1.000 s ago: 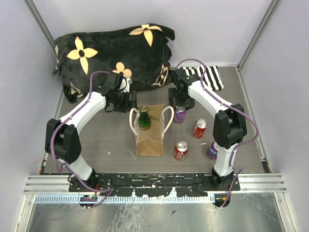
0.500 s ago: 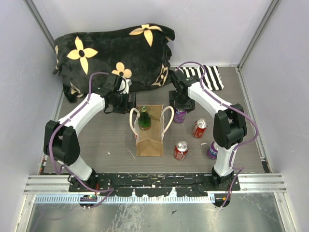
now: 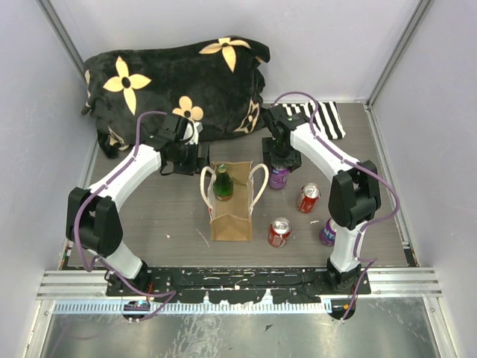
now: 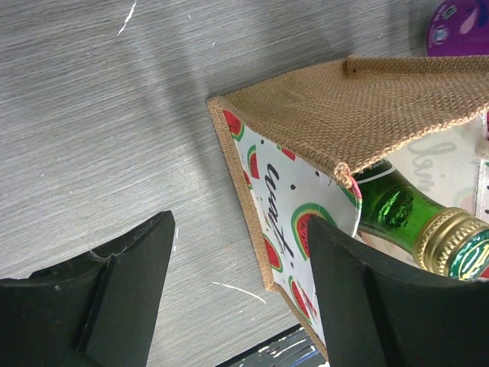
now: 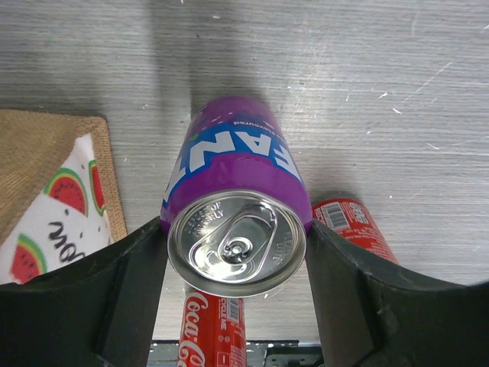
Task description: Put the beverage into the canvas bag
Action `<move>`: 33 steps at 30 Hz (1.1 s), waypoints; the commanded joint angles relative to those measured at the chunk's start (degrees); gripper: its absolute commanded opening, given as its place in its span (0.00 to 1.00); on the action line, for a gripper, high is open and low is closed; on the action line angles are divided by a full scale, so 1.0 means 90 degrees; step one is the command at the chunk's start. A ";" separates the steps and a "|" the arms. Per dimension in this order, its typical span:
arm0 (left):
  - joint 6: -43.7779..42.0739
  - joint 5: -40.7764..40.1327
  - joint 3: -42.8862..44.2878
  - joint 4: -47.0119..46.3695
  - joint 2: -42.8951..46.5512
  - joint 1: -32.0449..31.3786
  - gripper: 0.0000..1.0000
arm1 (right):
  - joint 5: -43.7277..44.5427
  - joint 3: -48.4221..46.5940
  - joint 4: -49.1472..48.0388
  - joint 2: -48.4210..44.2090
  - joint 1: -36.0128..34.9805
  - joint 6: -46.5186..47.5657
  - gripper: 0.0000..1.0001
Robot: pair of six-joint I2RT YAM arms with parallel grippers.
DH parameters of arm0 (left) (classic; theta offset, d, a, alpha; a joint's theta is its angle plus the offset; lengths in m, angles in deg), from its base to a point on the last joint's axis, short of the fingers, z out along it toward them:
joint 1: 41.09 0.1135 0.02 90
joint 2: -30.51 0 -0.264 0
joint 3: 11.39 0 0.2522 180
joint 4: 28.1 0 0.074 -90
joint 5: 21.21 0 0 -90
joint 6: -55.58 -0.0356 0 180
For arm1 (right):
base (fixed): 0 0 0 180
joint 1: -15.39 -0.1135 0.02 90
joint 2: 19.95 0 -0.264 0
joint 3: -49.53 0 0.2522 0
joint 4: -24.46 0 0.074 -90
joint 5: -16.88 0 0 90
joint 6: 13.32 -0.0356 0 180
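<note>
On the grey woodgrain bench (image 5: 382,92), the shiny purple Fanta can (image 5: 233,172) stands upright beside the woven canvas bag (image 3: 231,216). The right end effector (image 5: 235,229) brackets its sides, clamped or not, can't tell; the left end effector (image 4: 243,225) gapes apart.

Pale lavender walls (image 3: 223,22), grey wood-grain tabletop (image 3: 164,216); alu rail (image 3: 223,280) at near edge
</note>
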State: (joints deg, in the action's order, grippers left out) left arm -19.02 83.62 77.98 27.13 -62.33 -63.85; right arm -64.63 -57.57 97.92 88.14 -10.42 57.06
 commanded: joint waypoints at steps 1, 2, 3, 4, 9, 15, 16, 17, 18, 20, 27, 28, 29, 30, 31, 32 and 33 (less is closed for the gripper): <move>-0.0050 0.0060 -0.0139 -0.0027 0.0255 -0.0030 0.78 | 0.0238 -0.1308 0.0324 -0.0267 -0.0016 0.0079 0.01; -0.0040 0.0057 -0.0140 -0.0033 0.0248 -0.0029 0.78 | 0.0259 -0.1555 0.0388 -0.0254 -0.0015 0.0088 0.01; -0.0037 0.0058 -0.0148 -0.0037 0.0256 -0.0029 0.78 | 0.0275 -0.1811 0.0464 -0.0249 -0.0014 0.0102 0.01; -0.0036 0.0061 -0.0156 -0.0038 0.0258 -0.0029 0.78 | 0.0284 -0.2098 0.0540 -0.0230 -0.0013 0.0113 0.01; -0.0031 0.0078 -0.0181 -0.0057 0.0279 -0.0029 0.78 | 0.0050 -0.3389 0.0657 -0.0230 -0.0019 0.0176 0.01; -0.0031 0.0078 -0.0208 -0.0067 0.0276 -0.0029 0.78 | -0.0268 -0.4587 0.0964 -0.0128 -0.0320 0.0171 0.01; -0.0025 0.0082 -0.0207 -0.0067 0.0266 -0.0029 0.78 | -0.0254 -0.4779 0.1078 -0.0088 -0.0449 0.0169 0.01; -0.0023 0.0085 -0.0196 -0.0059 0.0273 -0.0029 0.78 | -0.0243 -0.4920 0.1153 -0.0065 -0.0575 0.0155 0.01; -0.0029 0.0090 -0.0190 -0.0055 0.0259 -0.0032 0.78 | -0.0225 -0.4997 0.1212 -0.0058 -0.0692 0.0128 0.01; -0.0030 0.0076 -0.0186 -0.0048 0.0248 -0.0029 0.78 | -0.0189 -0.5056 0.1303 -0.0088 -0.0908 0.0041 0.01; -0.0029 0.0055 -0.0194 -0.0038 0.0227 -0.0029 0.78 | -0.0041 -0.4953 0.1822 -0.0245 -0.1589 -0.0159 0.01; -0.0027 0.0051 -0.0193 -0.0038 0.0225 -0.0029 0.78 | -0.0023 -0.4909 0.1895 -0.0277 -0.1662 -0.0184 0.01; -0.0028 0.0049 -0.0189 -0.0031 0.0216 -0.0029 0.78 | 0.0004 -0.4838 0.1961 -0.0324 -0.1725 -0.0200 0.01; -0.0028 0.0044 -0.0196 -0.0031 0.0209 -0.0029 0.78 | 0.0022 -0.4698 0.1986 -0.0385 -0.1783 -0.0211 0.01; -0.0030 0.0048 -0.0187 -0.0028 0.0195 -0.0029 0.78 | 0.0016 -0.4545 0.1984 -0.0484 -0.1826 -0.0222 0.01; -0.0030 0.0051 -0.0176 -0.0028 0.0176 -0.0029 0.78 | 0.0014 -0.4332 0.1952 -0.0545 -0.1868 -0.0223 0.01; -0.0026 0.0049 -0.0156 -0.0028 0.0140 -0.0029 0.78 | 0.0000 -0.4099 0.1901 -0.0655 -0.1918 -0.0232 0.01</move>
State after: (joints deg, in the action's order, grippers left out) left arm -19.00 83.44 77.20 27.13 -61.76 -63.85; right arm -65.63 -98.07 117.27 88.07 -26.72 56.16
